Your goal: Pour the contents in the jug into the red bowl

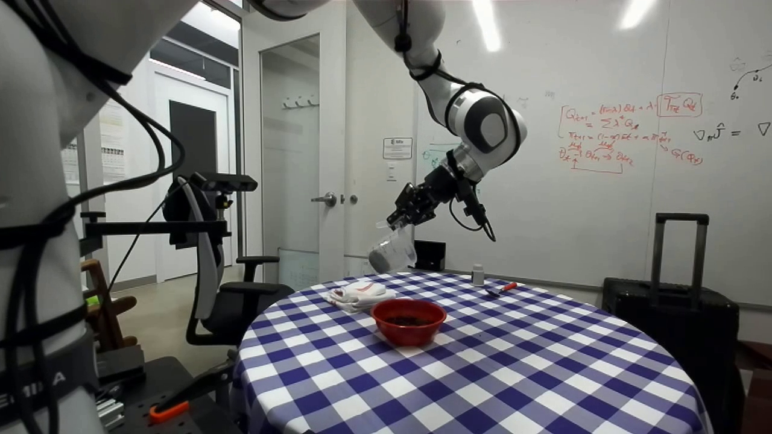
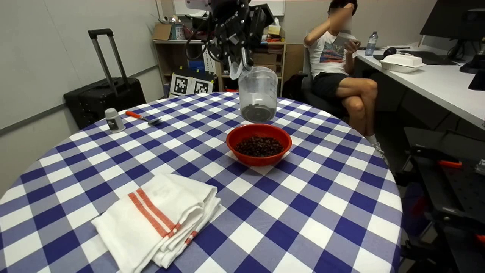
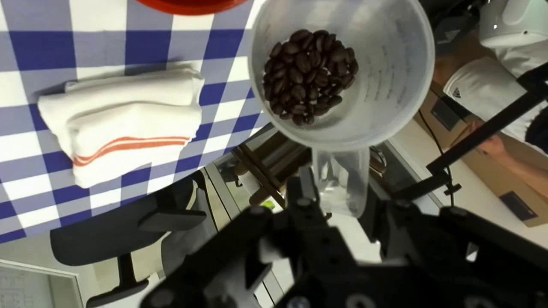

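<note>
The gripper is clamped on the handle of the clear jug, pinching it from both sides, and it holds the jug up in the air, above the checked tablecloth. The jug leans, its base lower than its mouth, and in the wrist view I see dark brown beans heaped at the bottom of it. Below the hand, and apart from the jug, the red bowl stands upright on the tablecloth with a layer of dark pieces inside; whether the jug is squarely over it I can't tell. Also lower than the hand, near the bowl, lies a folded white towel with red stripes. Farther out from the hand, a small pale container stands upright, and a red-handled spoon lies near it. Above the hand the white arm bends down to meet it. Beyond the tablecloth, in the first exterior view, a black suitcase stands by a whiteboard scrawled on in red. Well apart from the hand, a person sits cross-legged near a desk that bears a white takeaway box.
</note>
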